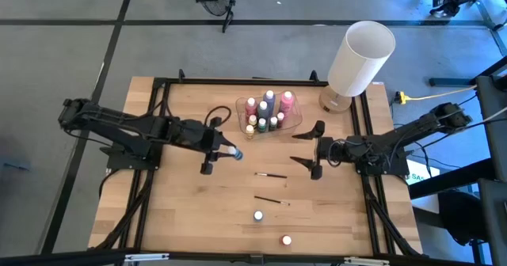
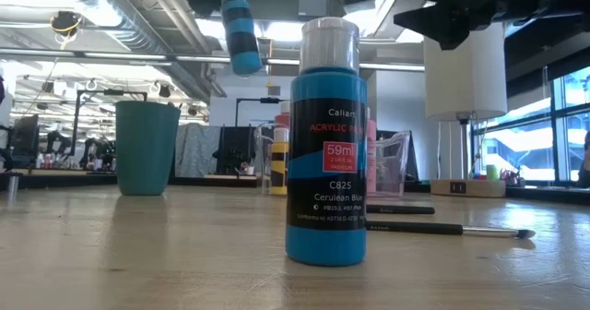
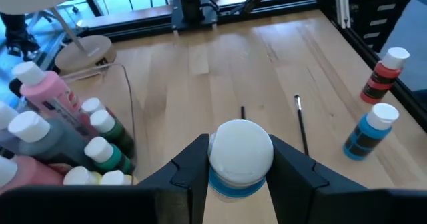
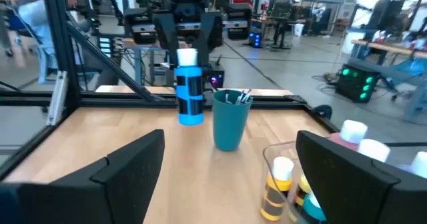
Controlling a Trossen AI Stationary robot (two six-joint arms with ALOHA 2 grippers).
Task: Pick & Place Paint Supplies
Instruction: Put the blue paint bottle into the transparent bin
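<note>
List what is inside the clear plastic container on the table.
The clear plastic container holds upright paint bottles: taller pink, grey and red ones, with small white-capped yellow and green ones. Anything beneath or between them is hidden.

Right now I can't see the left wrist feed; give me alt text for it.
The left tool grips a white-capped blue paint bottle above the wooden table. A clear container of paint bottles stands beside it; two thin paintbrushes, a red bottle and a blue bottle lie beyond.
</note>
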